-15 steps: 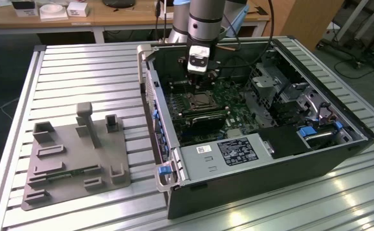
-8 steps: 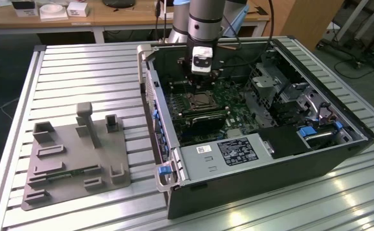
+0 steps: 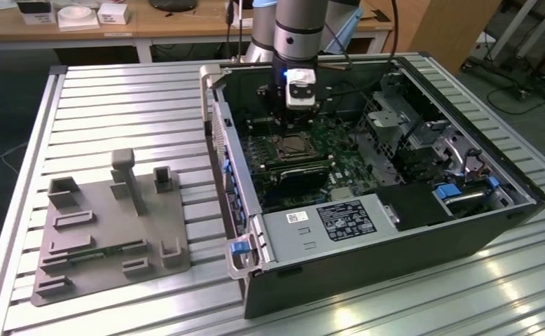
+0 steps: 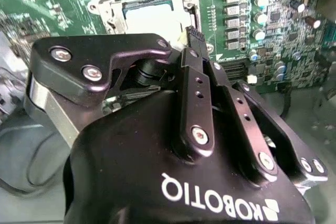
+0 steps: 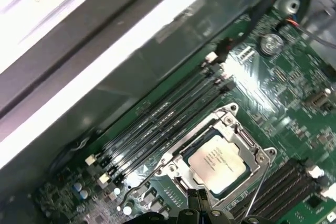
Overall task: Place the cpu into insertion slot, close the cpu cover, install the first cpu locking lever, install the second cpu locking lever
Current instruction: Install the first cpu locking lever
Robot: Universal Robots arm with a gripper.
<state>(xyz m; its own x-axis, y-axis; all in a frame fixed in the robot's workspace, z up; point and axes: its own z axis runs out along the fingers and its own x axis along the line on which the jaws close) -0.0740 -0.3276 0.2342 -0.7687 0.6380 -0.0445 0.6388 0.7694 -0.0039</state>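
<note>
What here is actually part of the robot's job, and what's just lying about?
Job: cpu, cpu cover framing it, pincer close beside them.
Lying about: memory slots, grey holder plate on the table.

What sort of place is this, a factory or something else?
Probably a robotics lab or workshop: a grey robot arm reaches into an open black computer case on a ribbed aluminium table, with a wooden desk behind.

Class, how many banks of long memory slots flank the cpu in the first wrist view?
2. One bank lies between the cpu and the case wall; the other bank lies on the cpu's opposite side, cut by the picture's edge, so slots may be hidden.
</note>
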